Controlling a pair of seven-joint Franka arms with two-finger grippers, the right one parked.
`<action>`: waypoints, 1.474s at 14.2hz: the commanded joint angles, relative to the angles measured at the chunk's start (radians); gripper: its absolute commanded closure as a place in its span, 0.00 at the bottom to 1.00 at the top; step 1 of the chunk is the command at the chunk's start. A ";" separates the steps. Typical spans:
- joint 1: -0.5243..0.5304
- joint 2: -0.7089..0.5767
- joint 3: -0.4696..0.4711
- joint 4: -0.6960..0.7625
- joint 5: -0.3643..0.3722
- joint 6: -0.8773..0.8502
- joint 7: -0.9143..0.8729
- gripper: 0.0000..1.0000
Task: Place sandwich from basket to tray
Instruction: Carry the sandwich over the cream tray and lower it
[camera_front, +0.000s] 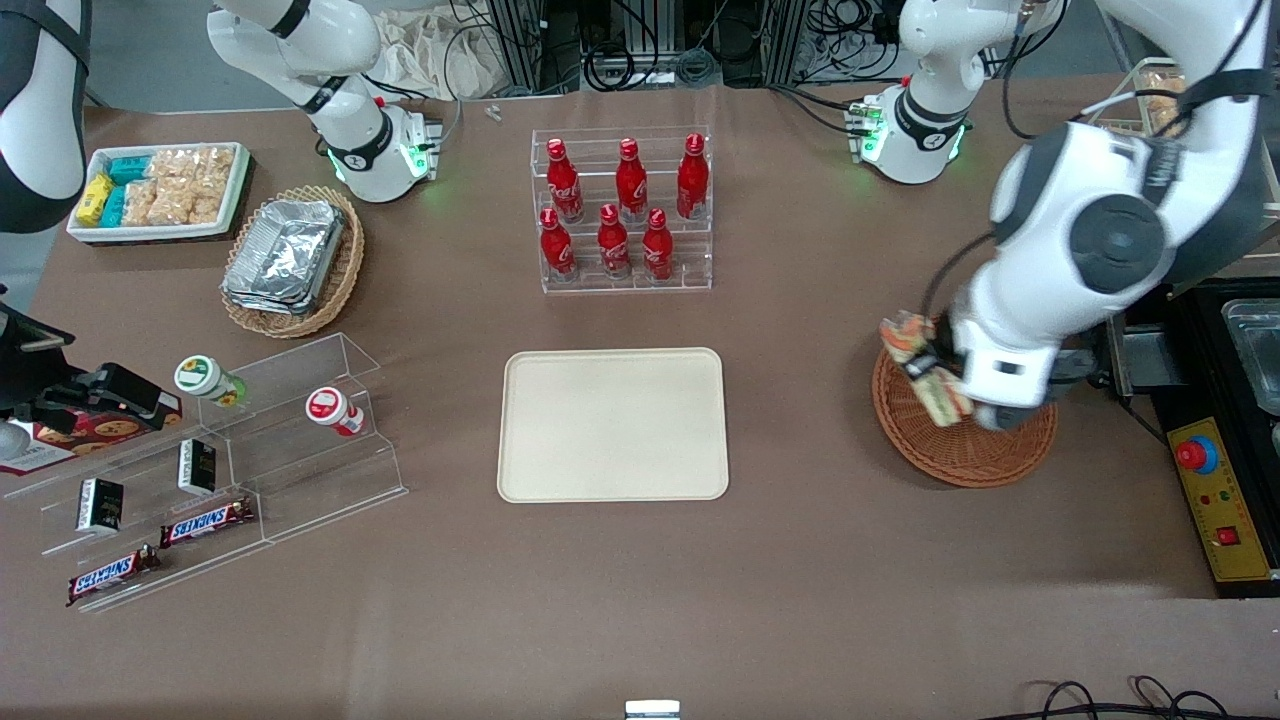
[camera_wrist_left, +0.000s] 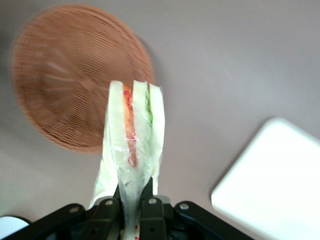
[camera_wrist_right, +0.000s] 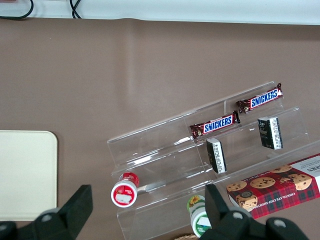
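Left wrist view | gripper (camera_wrist_left: 131, 200) closed tight on wrapped sandwich (camera_wrist_left: 134, 135) | raised above basket (camera_wrist_left: 70, 75)

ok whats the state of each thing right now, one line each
gripper: above the basket, shut on the sandwich
sandwich: lifted clear of the basket, wrapped in clear film
basket: nothing in it
tray: nothing on it yet
red bottles: six, upright in their clear rack
foil containers: stacked in the tan basket
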 joint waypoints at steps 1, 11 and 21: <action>-0.063 0.165 -0.097 0.049 0.012 0.071 0.106 1.00; -0.321 0.486 -0.042 0.049 0.275 0.445 -0.124 1.00; -0.355 0.534 -0.022 0.046 0.330 0.473 -0.148 0.78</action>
